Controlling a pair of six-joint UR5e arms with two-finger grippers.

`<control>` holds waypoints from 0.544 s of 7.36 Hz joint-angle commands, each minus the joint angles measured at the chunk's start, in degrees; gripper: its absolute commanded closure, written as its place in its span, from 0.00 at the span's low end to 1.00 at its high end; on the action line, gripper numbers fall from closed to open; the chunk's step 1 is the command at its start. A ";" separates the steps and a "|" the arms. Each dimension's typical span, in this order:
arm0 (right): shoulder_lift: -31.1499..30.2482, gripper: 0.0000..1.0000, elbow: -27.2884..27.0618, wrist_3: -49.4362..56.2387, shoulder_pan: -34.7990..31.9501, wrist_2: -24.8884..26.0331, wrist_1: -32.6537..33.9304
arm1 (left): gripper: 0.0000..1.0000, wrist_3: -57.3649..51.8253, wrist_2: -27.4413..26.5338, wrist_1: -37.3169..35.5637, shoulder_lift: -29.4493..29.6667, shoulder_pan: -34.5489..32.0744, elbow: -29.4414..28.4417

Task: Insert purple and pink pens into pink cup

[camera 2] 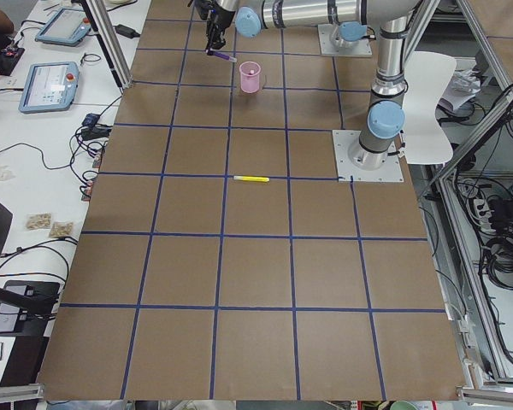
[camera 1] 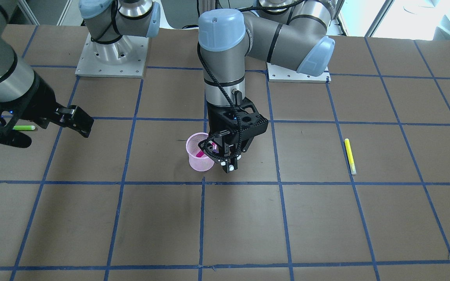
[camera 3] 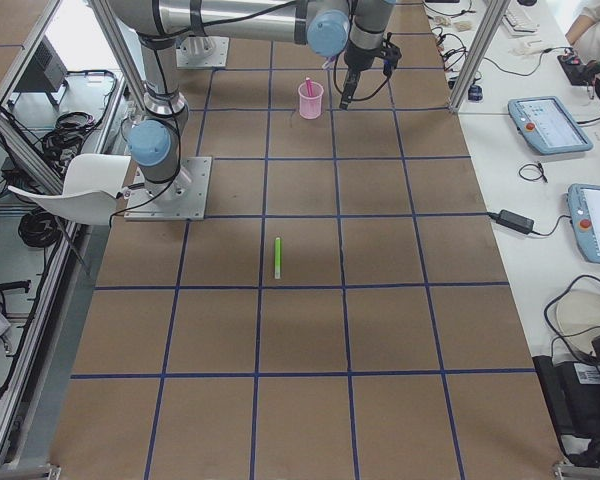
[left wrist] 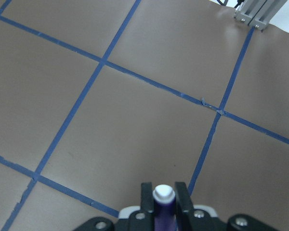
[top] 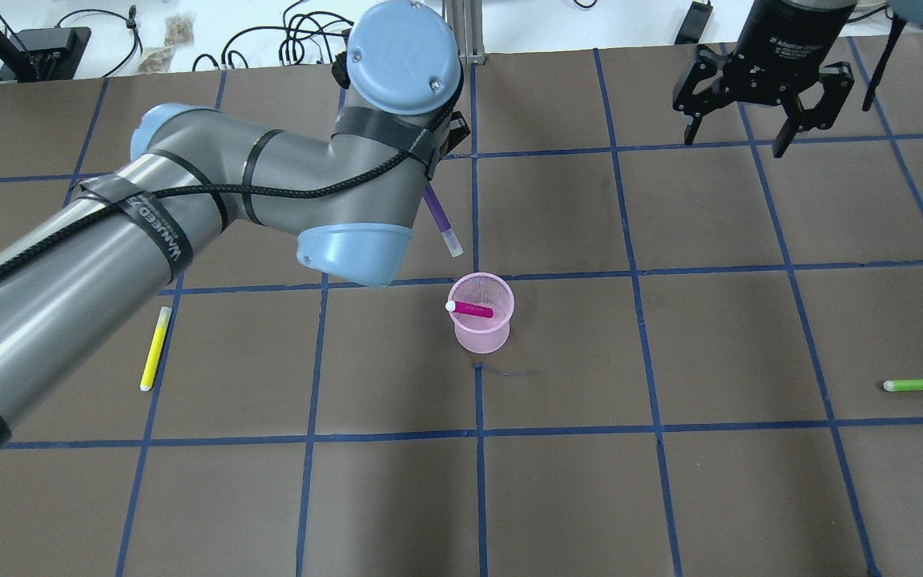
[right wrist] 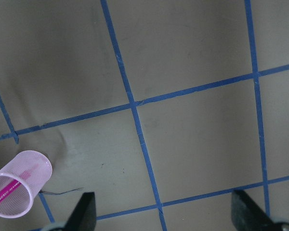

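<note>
Nearest me on the left, the left gripper (left wrist: 164,196) is clamped on a slim purple pen (top: 439,215) with a white cap. It hangs near level, one end toward the cup, short of the rim. The pink mesh cup (top: 481,330) stands just beside it, toward the robot's base and slightly right. A pink pen (top: 473,308) already leans inside. Far right, the right gripper (top: 738,140) hangs wide open, empty.

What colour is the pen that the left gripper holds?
The pen is purple, pale at its end; clearest in the overhead exterior view.
</note>
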State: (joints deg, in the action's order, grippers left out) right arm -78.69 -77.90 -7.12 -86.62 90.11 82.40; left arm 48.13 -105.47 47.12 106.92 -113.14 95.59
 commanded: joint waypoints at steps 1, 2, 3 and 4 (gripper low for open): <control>-0.76 0.00 -0.67 1.41 -2.86 2.00 -0.22 | 1.00 6.86 -4.19 -4.14 0.39 -4.35 4.06; -0.94 0.00 -2.42 1.32 -2.94 2.00 -0.05 | 1.00 7.85 -4.39 -4.14 0.39 -5.06 4.34; -1.03 0.00 -3.65 2.19 -2.94 2.09 1.17 | 1.00 8.03 -4.39 -4.05 0.48 -5.50 4.95; -1.03 0.00 -3.84 1.68 -2.94 1.74 2.05 | 1.00 8.03 -5.17 -4.05 0.48 -6.46 5.56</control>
State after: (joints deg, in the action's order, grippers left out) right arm -79.65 -80.91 -5.35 -89.51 92.06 83.33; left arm 55.78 -109.88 43.12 107.37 -118.51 100.34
